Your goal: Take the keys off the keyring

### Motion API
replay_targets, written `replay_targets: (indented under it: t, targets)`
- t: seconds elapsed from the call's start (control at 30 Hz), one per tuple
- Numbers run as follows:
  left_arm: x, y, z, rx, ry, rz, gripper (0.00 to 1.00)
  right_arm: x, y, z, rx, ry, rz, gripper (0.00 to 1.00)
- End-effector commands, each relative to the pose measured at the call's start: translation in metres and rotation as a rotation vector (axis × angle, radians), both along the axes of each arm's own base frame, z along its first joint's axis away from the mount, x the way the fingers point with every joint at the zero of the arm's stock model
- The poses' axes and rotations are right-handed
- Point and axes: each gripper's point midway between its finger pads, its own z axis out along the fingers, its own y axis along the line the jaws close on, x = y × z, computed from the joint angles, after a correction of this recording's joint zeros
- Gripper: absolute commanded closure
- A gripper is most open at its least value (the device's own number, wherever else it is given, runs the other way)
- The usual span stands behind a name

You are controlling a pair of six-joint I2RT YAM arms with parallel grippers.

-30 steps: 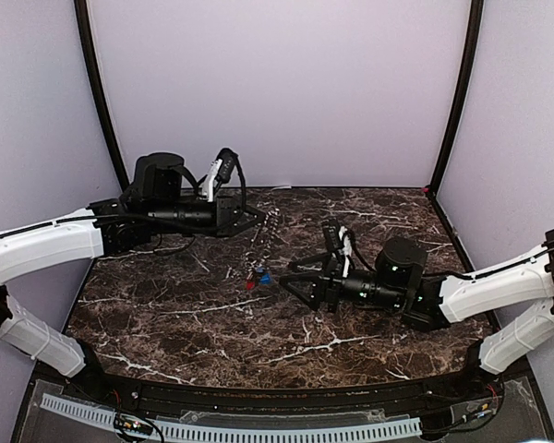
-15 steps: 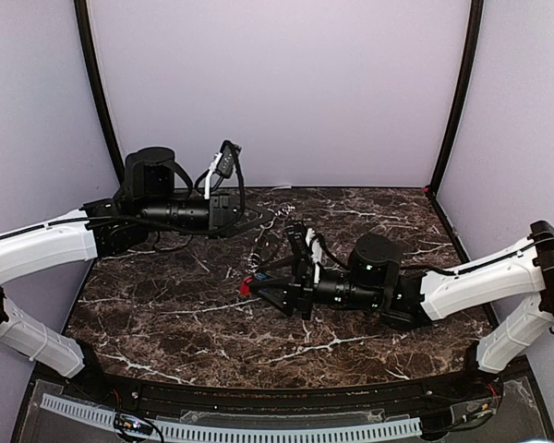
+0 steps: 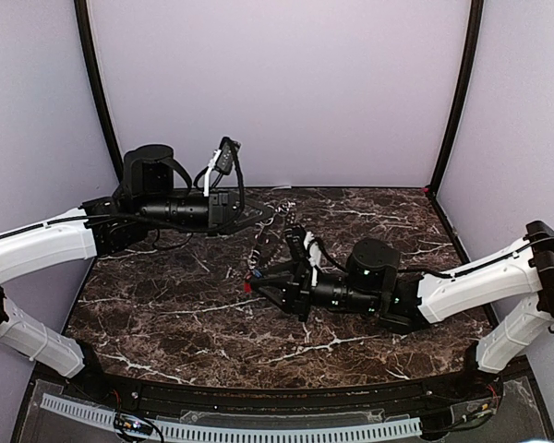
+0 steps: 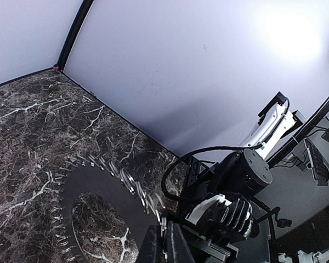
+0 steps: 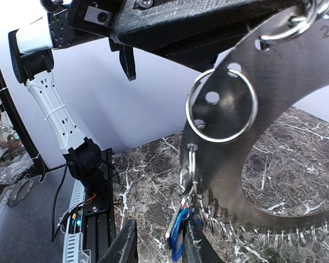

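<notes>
Keyring: off the counter, held in the air over its middle, a little toward the far edge. It hangs edge-on from the left claw, toothed rim facing down and out.

Left claw: clamped shut on the rim of the keyring, no gap between the fingers in the left wrist view.

Keys: dangle below the keyring's lowest part on a short chain of small rings. A larger split ring sits higher up on the plate. The blue key hangs roughly straight down, long axis vertical. The red key shows in the top view only as a red speck at the right claw's tip.

Right claw: reaches in from the counter's right side, level with the keys. The jaws are narrow but not closed. The blue key lies between them against one finger, with a gap to the other. No grip yet, as far as visible.

Judgement: the right arm is the nearer one to the keys. The key already sits inside the jaws, so the next move depends on pinching across its flat head, then pulling away from the keyring.
</notes>
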Motion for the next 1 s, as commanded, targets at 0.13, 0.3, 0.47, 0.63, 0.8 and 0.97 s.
replay_targets:
  t: [0.13,0.3,0.47,0.63,0.8,0.97]
  targets:
    - [-0.008,0.007,0.047,-0.106,-0.114,-0.006,1.0,0.011,0.003,-0.003,0.013,-0.008,-0.069,0.81]
    - [-0.007,0.006,0.047,-0.109,-0.116,-0.002,1.0,0.015,0.004,-0.005,0.015,-0.003,-0.089,0.88]
    - [-0.004,0.006,0.046,-0.103,-0.114,0.009,1.0,0.015,0.0,0.004,0.042,-0.016,-0.096,0.88]
    - [-0.001,0.006,0.041,-0.098,-0.101,0.025,1.0,0.013,-0.003,0.009,0.051,-0.034,-0.094,0.84]
    - [0.0,0.008,0.038,-0.105,-0.087,0.038,1.0,0.011,-0.003,0.014,0.064,-0.044,-0.08,0.9]
    - [0.004,0.013,0.034,-0.099,-0.075,0.085,1.0,0.016,-0.014,0.016,0.074,-0.047,-0.134,1.0]
